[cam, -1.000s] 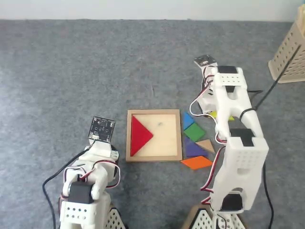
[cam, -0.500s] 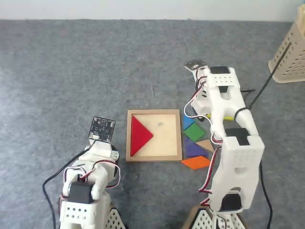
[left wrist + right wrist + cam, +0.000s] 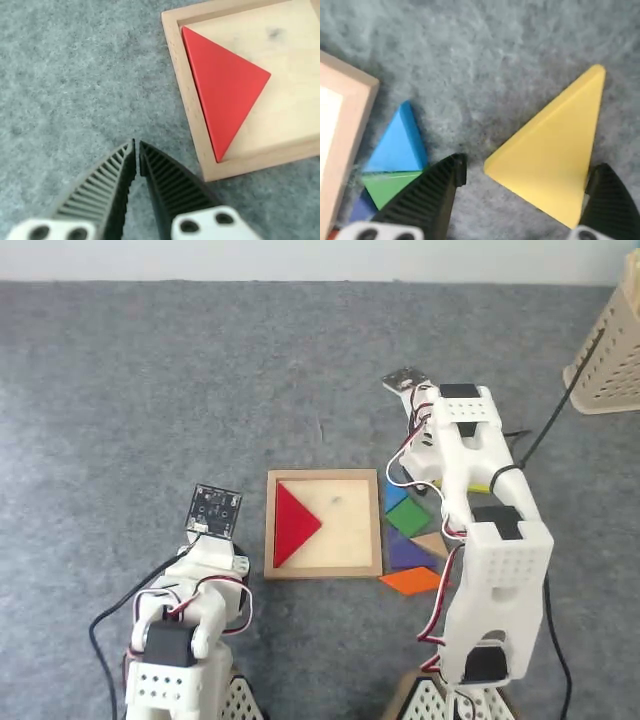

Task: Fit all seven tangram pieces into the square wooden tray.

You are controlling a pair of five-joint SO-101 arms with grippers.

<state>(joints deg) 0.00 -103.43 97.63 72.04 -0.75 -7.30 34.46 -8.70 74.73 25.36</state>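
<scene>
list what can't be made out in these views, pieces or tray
Right wrist view: a finger covers part of the green piece; the picture's edge cuts off the tray.
Right wrist view: whether the right gripper touches the yellow triangle between its open fingers cannot be told.
High view: the right arm covers nearly all of the yellow triangle.
Left wrist view: one side of the tray runs off the edge.

I can read no words, numbers or signs from here, not on the tray [image 3: 322,477], the red triangle [image 3: 292,524], the yellow triangle [image 3: 552,160] or the wrist board [image 3: 214,510], whose marks are too small.
</scene>
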